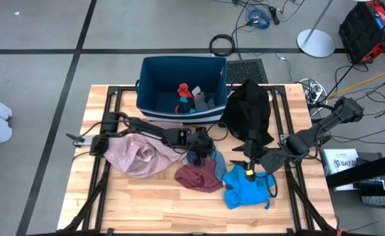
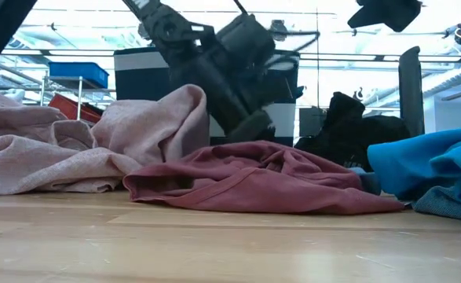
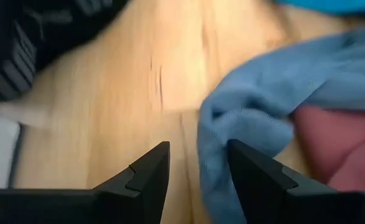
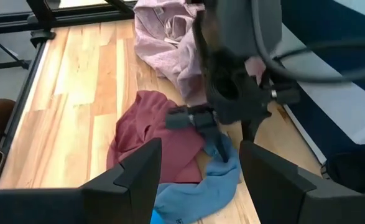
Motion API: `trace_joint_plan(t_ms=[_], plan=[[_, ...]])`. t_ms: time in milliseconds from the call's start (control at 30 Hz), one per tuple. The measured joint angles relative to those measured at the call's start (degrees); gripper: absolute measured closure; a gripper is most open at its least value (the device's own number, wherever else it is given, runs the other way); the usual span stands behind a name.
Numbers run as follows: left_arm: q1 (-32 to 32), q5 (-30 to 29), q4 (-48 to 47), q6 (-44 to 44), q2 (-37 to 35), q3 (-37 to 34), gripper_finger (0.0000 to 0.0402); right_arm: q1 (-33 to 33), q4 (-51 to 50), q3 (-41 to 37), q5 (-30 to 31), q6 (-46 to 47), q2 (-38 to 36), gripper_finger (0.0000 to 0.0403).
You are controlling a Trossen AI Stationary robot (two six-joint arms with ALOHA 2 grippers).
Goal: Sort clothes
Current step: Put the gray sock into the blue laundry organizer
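My left gripper (image 3: 198, 168), fingers spread and empty, hangs directly over the blue-grey sock (image 3: 257, 112); sock's long axis runs near-to-far. Right gripper (image 4: 201, 168), also spread, waits further right.

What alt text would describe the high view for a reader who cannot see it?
Two robot arms reach over clothes on a wooden table: a pink garment, a maroon one, a bright blue one and a black one. Behind them, a dark blue bin holds socks.

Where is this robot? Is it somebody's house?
Probably not a house. It looks like a lab or workshop: loose cables lie on the grey concrete floor, the wooden table sits on a black metal frame, and blue storage bins on shelves show in the room behind.
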Motion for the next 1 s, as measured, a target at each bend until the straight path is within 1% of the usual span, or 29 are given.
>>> trace_joint_plan(t_ms=[133, 233, 300, 333, 433, 467, 567, 733, 800, 900, 1000], plan=[[0.7, 3.0, 0.1, -0.3, 1.1, 0.0, 0.0229, 0.0, -0.2, 0.0, 0.0, -0.8, -0.7, 0.0199], [0.5, 3.1, 0.1, -0.2, 1.1, 0.0, 0.0239, 0.0, -0.2, 0.0, 0.1, -0.9, -0.9, 0.0199], [0.1, 1.9, 0.0, 0.1, 0.9, 0.0, 0.0267, 0.0, -0.2, 0.0, 0.1, -1.1, -0.9, 0.0199], [-0.3, 0.8, 0.3, 0.3, 0.7, 0.0, 0.0289, 0.0, -0.2, 0.0, 0.2, -1.1, -0.9, 0.0199], [-1.1, -1.3, 0.1, 1.6, -0.2, 0.0, 0.0372, 0.0, -0.3, 0.0, 0.6, -1.1, -0.9, 0.0199], [-1.3, -1.5, 0.3, 1.7, -0.8, 0.0, 0.0384, 0.0, -0.3, 0.0, 0.7, -1.1, -0.9, 0.0199], [-2.0, -2.8, -0.2, 1.9, -3.4, 0.0, 0.0387, 0.0, -0.6, 0.0, 1.1, -1.1, -0.9, 0.0199], [-3.3, -4.1, -2.0, 3.5, -11.7, 0.0, 0.0395, 0.0, -3.1, 0.0, 6.9, -0.1, -1.0, 0.0200], [-3.9, -4.0, -1.8, 3.6, -15.5, 0.1, 0.0396, -0.4, -3.8, 0.0, 8.1, 0.6, -0.6, 0.0200], [-4.6, -3.3, -1.1, 3.7, -20.4, 0.1, 0.0396, -2.0, 0.8, -0.9, 7.7, -1.4, 0.5, 0.0200], [-5.1, -3.3, -1.1, 4.7, -23.4, 0.1, 0.0396, -3.7, 8.8, -1.6, 7.4, -6.2, 2.5, 0.0200]])
